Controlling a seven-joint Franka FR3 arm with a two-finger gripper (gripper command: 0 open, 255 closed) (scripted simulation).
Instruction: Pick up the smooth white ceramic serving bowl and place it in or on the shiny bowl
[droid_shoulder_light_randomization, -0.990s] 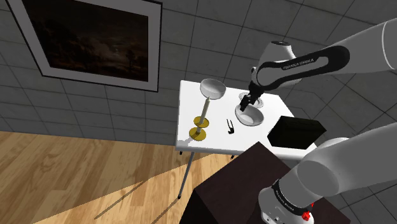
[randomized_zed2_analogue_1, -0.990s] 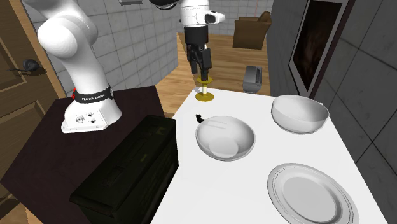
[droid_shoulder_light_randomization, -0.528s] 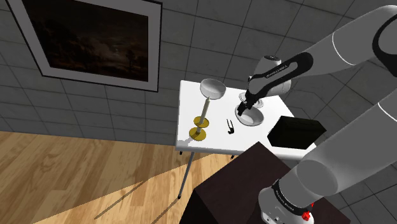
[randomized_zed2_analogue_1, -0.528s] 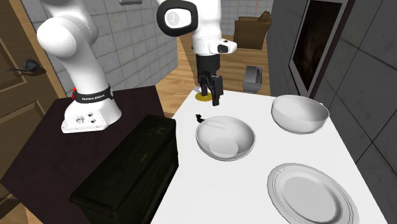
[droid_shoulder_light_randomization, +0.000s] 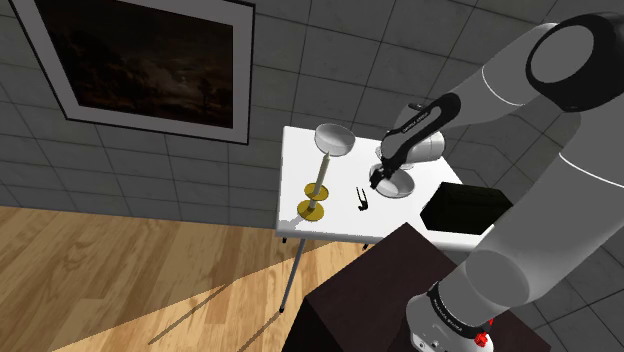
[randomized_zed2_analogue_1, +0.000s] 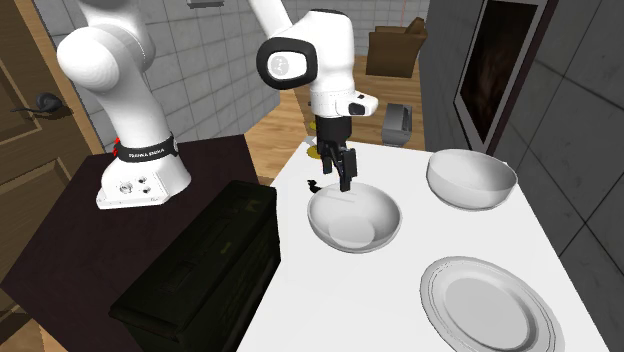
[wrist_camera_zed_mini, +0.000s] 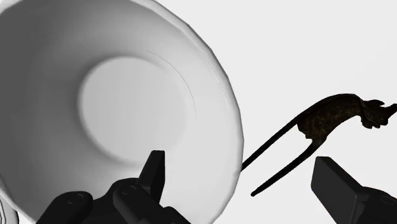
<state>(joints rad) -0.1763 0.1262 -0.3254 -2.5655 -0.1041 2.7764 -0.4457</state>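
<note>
Straddling the near rim of the white bowl, the hand is released, with one finger inside and one outside. That bowl stands on the surface, near the second bowl and beside a dark clip.

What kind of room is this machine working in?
Probably a room in a home, perhaps a dining corner: a wooden floor, grey tiled walls with a framed picture, and a white table set with a plate and a candlestick.
</note>
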